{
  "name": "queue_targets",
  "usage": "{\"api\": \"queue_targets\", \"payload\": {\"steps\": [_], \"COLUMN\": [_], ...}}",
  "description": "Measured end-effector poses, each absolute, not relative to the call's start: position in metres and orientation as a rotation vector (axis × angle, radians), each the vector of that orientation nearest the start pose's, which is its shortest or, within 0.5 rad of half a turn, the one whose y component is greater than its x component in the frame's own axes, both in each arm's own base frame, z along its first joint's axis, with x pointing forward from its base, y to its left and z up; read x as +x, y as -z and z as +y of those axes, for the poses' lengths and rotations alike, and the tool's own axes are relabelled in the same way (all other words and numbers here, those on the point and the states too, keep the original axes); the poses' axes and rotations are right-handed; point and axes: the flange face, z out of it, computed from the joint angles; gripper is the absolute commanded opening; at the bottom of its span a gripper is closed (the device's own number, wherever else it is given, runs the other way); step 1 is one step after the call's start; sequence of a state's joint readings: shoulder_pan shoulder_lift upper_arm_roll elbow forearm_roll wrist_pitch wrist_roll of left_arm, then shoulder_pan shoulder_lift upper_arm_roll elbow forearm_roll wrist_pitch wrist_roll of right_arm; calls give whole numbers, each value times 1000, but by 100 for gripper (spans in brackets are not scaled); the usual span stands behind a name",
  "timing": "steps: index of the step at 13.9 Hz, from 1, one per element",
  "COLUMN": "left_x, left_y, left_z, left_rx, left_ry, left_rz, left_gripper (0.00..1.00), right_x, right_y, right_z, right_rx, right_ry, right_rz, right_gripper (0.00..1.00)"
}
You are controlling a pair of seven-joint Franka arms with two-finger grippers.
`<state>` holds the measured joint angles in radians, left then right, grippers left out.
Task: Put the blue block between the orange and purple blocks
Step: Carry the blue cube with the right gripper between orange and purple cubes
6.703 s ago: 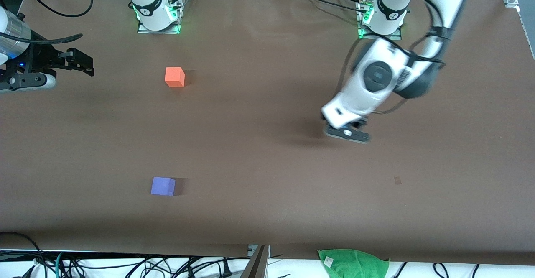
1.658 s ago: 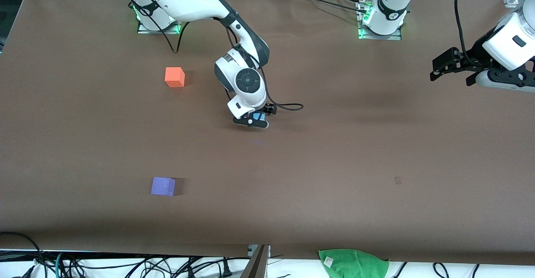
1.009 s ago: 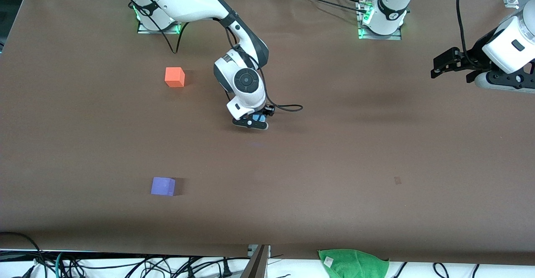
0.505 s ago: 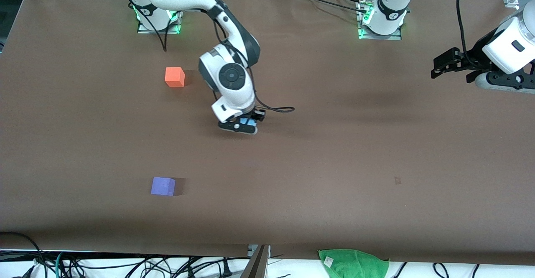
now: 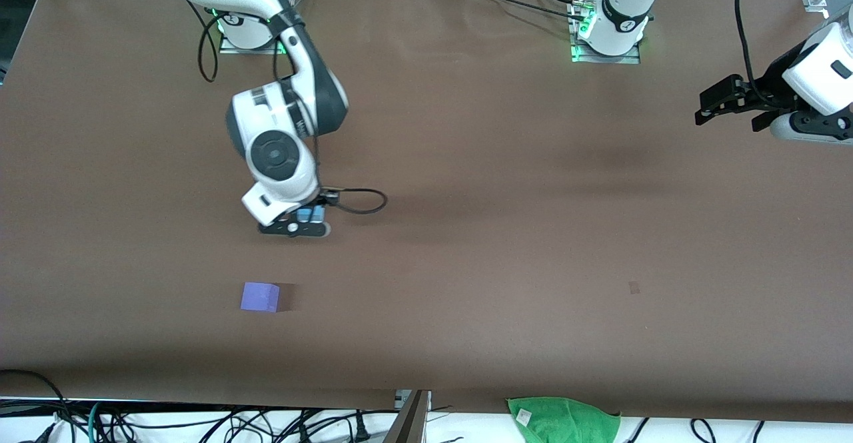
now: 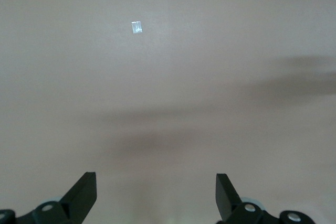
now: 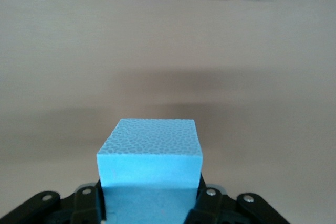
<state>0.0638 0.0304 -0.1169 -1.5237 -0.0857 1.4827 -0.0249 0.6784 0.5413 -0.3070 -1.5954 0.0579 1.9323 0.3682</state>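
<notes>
R tool (image 5: 301,220) grips blue block (image 7: 150,165); "Franka" wrist label unreadable.

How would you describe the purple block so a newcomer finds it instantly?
Start at the right gripper, shut on the blue block. Nearer the front camera, alone on the brown table, sits the purple block: a violet cube, darker than the sky-blue one.

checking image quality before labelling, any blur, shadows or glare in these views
Front view: the right arm is slightly motion-blurred and hides the orange cube; the small violet-purple matte cube casts a short shadow. Right wrist view: the light sky-blue matte cube is sharp. Left wrist view: soft shadow bands, one small bright glint.
</notes>
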Motion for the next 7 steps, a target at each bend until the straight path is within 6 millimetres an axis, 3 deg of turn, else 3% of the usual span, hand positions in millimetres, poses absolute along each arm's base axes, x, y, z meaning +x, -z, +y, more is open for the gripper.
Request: {"api": "queue_targets", "payload": {"steps": [4, 7], "left_x": [554, 555], "left_y": [-625, -625], "left_z": [-35, -15], "left_rx": [-3226, -3226], "left_ry": [-108, -105], "left_rz": [44, -15], "left_gripper": [100, 100], "right_x": [624, 621], "right_y": [-293, -267], "right_z": [187, 154], "right_rx": [-3210, -3180], "right_ry": [-342, -339], "right_rz": [-2, 10], "right_gripper": [31, 31]}}
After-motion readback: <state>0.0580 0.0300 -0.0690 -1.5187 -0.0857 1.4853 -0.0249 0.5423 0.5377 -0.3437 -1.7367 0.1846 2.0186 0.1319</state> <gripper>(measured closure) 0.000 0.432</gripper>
